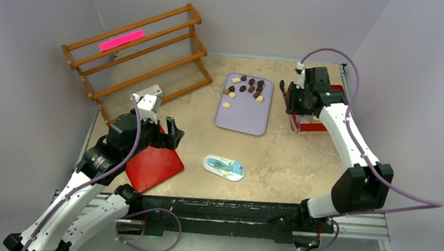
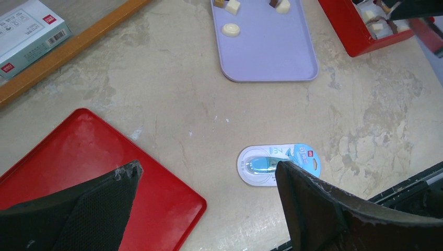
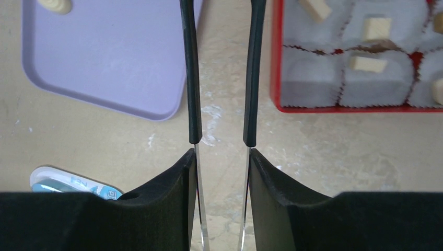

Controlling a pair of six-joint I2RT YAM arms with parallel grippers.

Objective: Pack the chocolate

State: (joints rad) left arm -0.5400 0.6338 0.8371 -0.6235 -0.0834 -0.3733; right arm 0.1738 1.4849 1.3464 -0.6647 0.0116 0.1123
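Thirteen or so pieces of chocolate (image 1: 251, 81), dark and pale, sit bunched at the far end of the tray (image 1: 244, 118), whose near half is bare. More pale pieces lie in paper cups (image 3: 313, 78) inside the red box (image 3: 355, 109), which stands just right of the tray with a strip of table (image 1: 300, 160) between their edges. The right gripper (image 3: 222, 21) hangs over that strip, its jaws parted narrowly with a pair of tongs between them. The left gripper (image 2: 206, 172) is spread wide and empty above open table, one finger over the lid (image 2: 94, 157) corner, the other over the packet (image 2: 271, 159) edge. The rack (image 1: 136, 54) stands far left, its right end close to the tray
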